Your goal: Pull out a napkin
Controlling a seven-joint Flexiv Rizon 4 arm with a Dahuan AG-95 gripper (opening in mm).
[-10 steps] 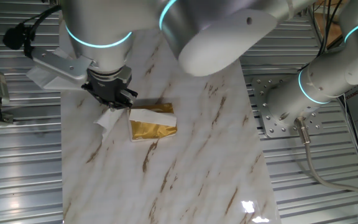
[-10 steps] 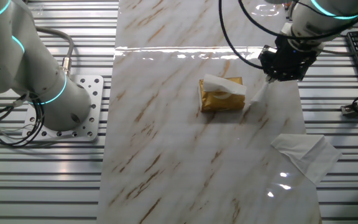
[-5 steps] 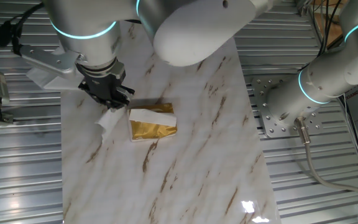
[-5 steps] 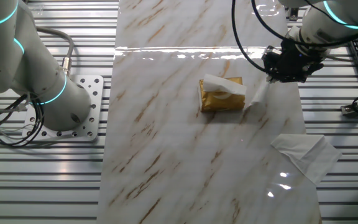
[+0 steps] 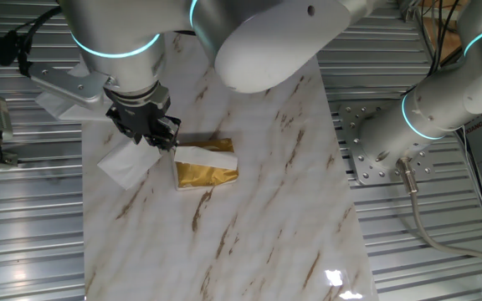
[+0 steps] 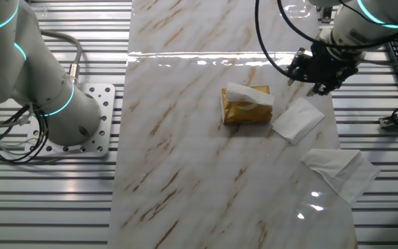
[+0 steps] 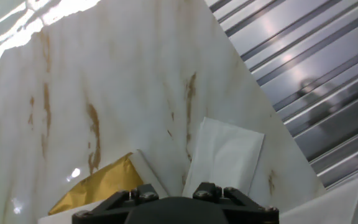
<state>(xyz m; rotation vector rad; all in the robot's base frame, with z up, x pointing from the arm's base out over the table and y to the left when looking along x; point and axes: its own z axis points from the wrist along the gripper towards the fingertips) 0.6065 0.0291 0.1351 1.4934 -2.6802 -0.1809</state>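
The napkin (image 5: 127, 164) is a small white square lying flat on the marble table, just left of the gold foil packet (image 5: 206, 165). In the other fixed view the napkin (image 6: 297, 119) lies right of the packet (image 6: 246, 107), which has white tissue poking from its top. My gripper (image 5: 146, 134) hovers just above and behind the napkin, open and empty, also in the other fixed view (image 6: 318, 70). The hand view shows the napkin (image 7: 225, 155) and the packet (image 7: 98, 186) below my black gripper body; my fingertips show at the bottom edge there.
A larger spread-out white tissue (image 6: 340, 171) lies at the table's edge beyond the napkin, partly hidden by my arm in one fixed view (image 5: 55, 102). Ribbed metal flooring (image 5: 23, 226) surrounds the marble slab. A second robot arm (image 6: 40, 90) stands beside the table.
The napkin hung from my shut gripper beside the packet; now it has dropped free and lies flat on the table. My gripper has opened and shifted slightly.
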